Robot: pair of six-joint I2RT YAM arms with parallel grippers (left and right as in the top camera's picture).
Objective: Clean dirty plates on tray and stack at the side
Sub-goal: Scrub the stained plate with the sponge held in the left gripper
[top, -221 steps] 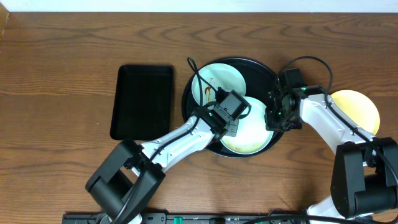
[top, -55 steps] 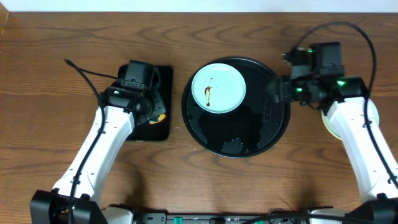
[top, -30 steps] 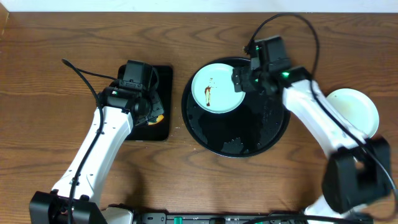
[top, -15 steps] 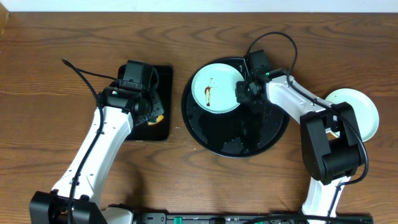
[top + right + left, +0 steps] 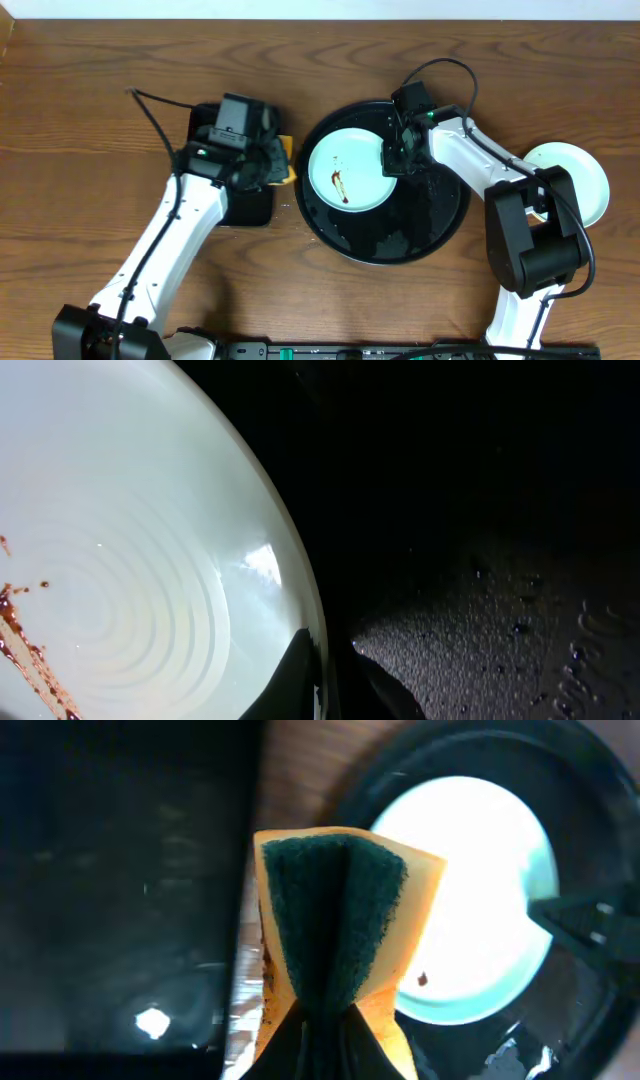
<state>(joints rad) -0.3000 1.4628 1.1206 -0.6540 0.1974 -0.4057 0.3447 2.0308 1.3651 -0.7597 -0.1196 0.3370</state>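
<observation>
One pale mint-blue plate (image 5: pixel 348 171) with a brown sauce smear lies on the large round black tray (image 5: pixel 420 225). My right gripper (image 5: pixel 391 160) is shut on that plate's right rim; the right wrist view shows the rim (image 5: pixel 300 610) pinched between the fingers (image 5: pixel 325 670). My left gripper (image 5: pixel 272 166) is shut on a folded yellow and green sponge (image 5: pixel 340 930), held above the gap between the rectangular tray and the round tray. A stack of clean plates (image 5: pixel 580 180) with a mint-blue one on top sits at the right side.
A smaller rectangular black tray (image 5: pixel 210 135) lies at the left under the left arm. The round tray's surface is wet with droplets (image 5: pixel 520 620). Cables loop above both arms.
My left gripper has lifted the sponge off the rectangular tray and moved right toward the round tray. The right gripper has closed on the plate's rim and pulled the plate slightly forward; the round tray shifted too.
</observation>
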